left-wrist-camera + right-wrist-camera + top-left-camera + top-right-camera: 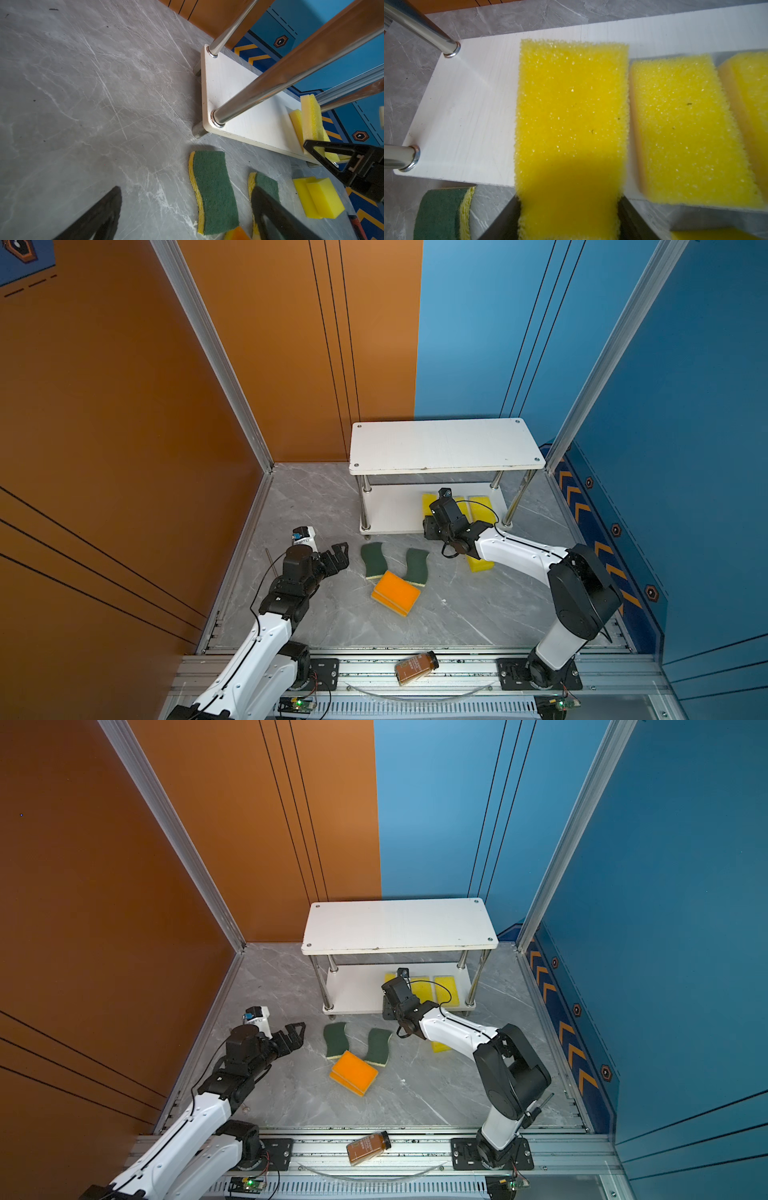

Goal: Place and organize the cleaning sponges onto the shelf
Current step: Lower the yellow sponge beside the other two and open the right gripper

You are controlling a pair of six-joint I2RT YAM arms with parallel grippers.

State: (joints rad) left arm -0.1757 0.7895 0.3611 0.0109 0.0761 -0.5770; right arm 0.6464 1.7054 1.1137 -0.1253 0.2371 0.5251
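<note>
In both top views, a white two-tier shelf point(444, 445) stands at the back of a grey marble desk point(316, 506). The right pincer point(432, 524) reaches to the lower tier, closed on a yellow sponge point(428, 502). Two more yellow sponges point(480, 506) lie on that tier beside it. The left pincer point(341, 556) hovers wide open and empty near two green-topped sponges point(372, 560). Stacked orange sponges point(395, 592) and a yellow pair point(480, 565), partly under the right arm, wait on the desk. A brown bottle point(415, 668) lies on the front rail.

In the left wrist view, the held sponge sits higher than its neighbour on the lower board, with a black finger across its near end.

In the right wrist view, the held sponge fills the middle, pinched at its near end between both jaws. That end overhangs the board's front edge, and one long side runs just beside the neighbour.

If the sponge were released here, it would likely settle on the lower tier. If it were pushed deeper, it might drag the neighbour out of line. The wrist might also knock the top board or a chrome post point(425, 31), since the gap between the tiers is low.
</note>
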